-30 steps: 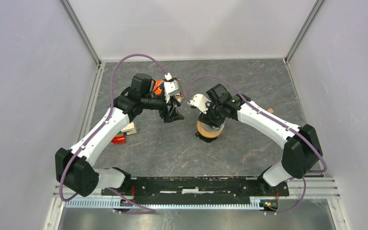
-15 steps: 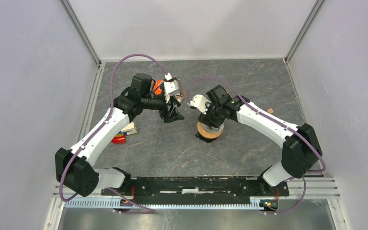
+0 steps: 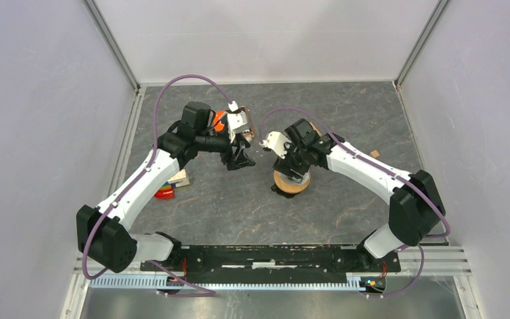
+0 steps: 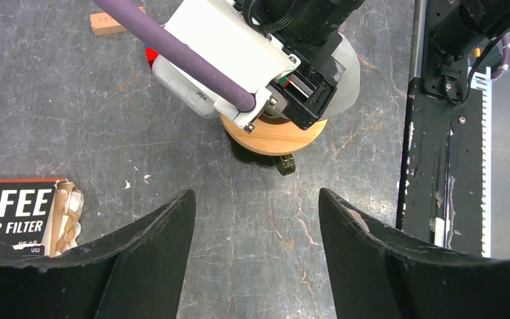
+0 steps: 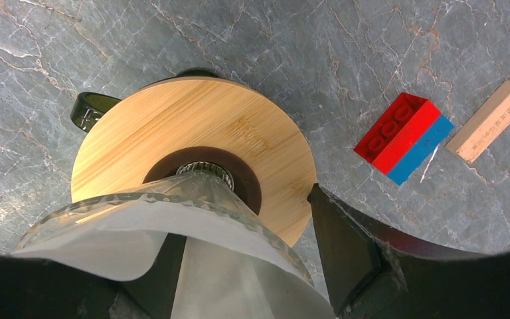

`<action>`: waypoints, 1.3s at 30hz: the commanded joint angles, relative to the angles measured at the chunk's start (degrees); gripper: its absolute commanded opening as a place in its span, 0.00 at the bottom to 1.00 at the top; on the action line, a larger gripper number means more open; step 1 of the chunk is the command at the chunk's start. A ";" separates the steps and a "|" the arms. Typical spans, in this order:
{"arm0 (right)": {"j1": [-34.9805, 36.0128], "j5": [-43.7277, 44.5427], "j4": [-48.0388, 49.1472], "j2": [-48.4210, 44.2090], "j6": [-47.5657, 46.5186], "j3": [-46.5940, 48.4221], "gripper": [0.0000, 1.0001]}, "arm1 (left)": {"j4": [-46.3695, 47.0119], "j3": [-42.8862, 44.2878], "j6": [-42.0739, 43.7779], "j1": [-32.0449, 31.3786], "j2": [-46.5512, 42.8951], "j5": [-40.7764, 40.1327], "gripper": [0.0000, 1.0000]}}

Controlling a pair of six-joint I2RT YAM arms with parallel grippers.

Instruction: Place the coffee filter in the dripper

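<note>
The dripper (image 3: 291,182) stands mid-table: a bamboo ring (image 5: 192,126) on a dark base, with a clear ribbed glass cone rising from its centre. The white paper coffee filter (image 5: 106,239) sits inside that cone, its edge curling over the rim. My right gripper (image 5: 242,226) hovers right over the cone with its jaws wide apart; its left finger is partly hidden behind the filter, and its right finger (image 5: 345,246) is outside the cone. My left gripper (image 4: 255,199) is open and empty above bare table, left of the dripper (image 4: 273,135).
An orange-and-black "COFFEE PAPER FILTER" packet (image 4: 13,216) lies by my left gripper. A red-and-blue brick (image 5: 404,136) and a wooden block (image 5: 490,121) lie right of the dripper. More blocks (image 3: 169,186) lie under the left arm. Grey walls enclose the table.
My right gripper has shifted slightly to the left over the dripper. The left arm has not moved.
</note>
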 commanded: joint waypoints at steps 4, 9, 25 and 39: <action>-0.07 0.72 -0.87 1.02 0.50 1.70 0.75 | 0.40 0.05 1.42 -0.17 -1.38 2.10 0.75; -0.07 1.39 -3.29 0.18 -0.04 5.85 0.77 | -0.04 0.64 1.83 -0.18 -1.29 1.96 0.75; -0.10 0.72 -7.53 -0.96 -0.74 10.05 0.77 | -0.13 2.57 2.19 -0.17 0.20 2.30 0.75; -0.95 -0.10 -8.70 -1.45 -0.97 13.39 0.78 | 10.27 0.11 -5.06 -1.71 2.74 3.55 0.74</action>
